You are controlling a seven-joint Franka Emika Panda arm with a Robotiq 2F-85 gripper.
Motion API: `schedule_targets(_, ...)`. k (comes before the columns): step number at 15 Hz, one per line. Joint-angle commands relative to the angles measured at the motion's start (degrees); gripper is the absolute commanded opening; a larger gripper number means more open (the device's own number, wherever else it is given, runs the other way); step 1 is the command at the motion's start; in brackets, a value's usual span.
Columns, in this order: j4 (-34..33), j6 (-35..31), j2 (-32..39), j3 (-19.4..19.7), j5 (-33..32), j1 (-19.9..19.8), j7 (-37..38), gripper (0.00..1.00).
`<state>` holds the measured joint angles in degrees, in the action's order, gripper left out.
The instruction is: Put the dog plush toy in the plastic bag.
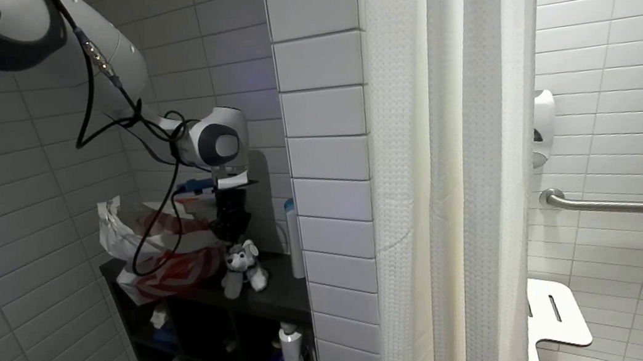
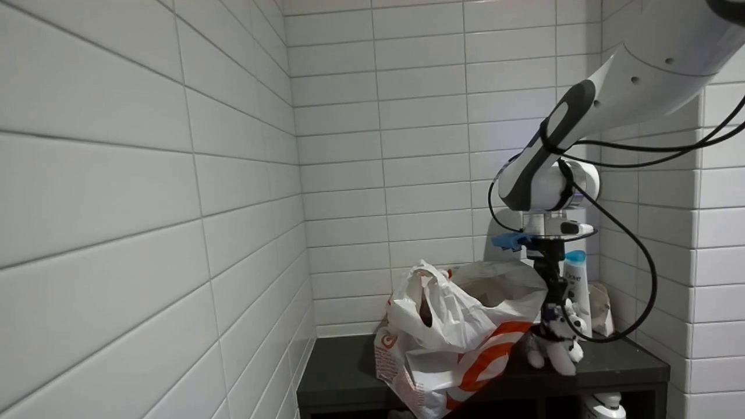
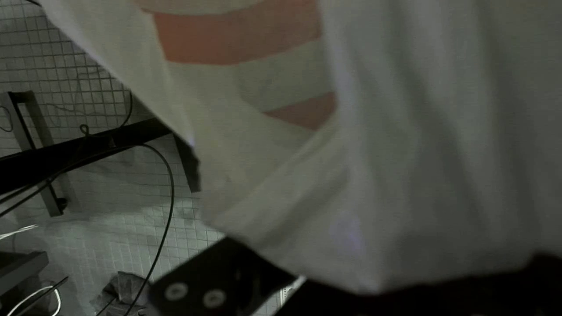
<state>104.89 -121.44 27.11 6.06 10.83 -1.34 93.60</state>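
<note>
Pincer (image 1: 233, 237), whether gripping or empty unclear, points down at the head of the dog plush toy (image 1: 242, 265), left of centre in an exterior view, beside the plastic bag (image 1: 200, 270); grasping seems in hand, with a lift over the bag's mouth wanted next.

You have the dog (image 1: 245, 271), grey and white, upright by the front edge of the dark shelf (image 2: 343, 369), just beside the bag (image 2: 439, 361). That bag, white with red print, stands crumpled, its mouth open, part of it past the edge.
</note>
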Motion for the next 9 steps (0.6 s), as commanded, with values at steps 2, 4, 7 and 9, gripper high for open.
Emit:
schedule_targets(2,1.6,0.3,-3.2,0.1,0.0,0.0,-1.4,0.01)
schedule_targets(4,2.3,0.1,-4.3,0.1,-0.2,0.3,-1.7,0.02)
schedule_targets(7,4.0,-0.6,-6.7,0.1,-1.1,1.0,-1.7,0.02)
schedule_targets(9,5.9,-1.3,-9.0,0.2,-2.3,1.7,-1.6,0.02)
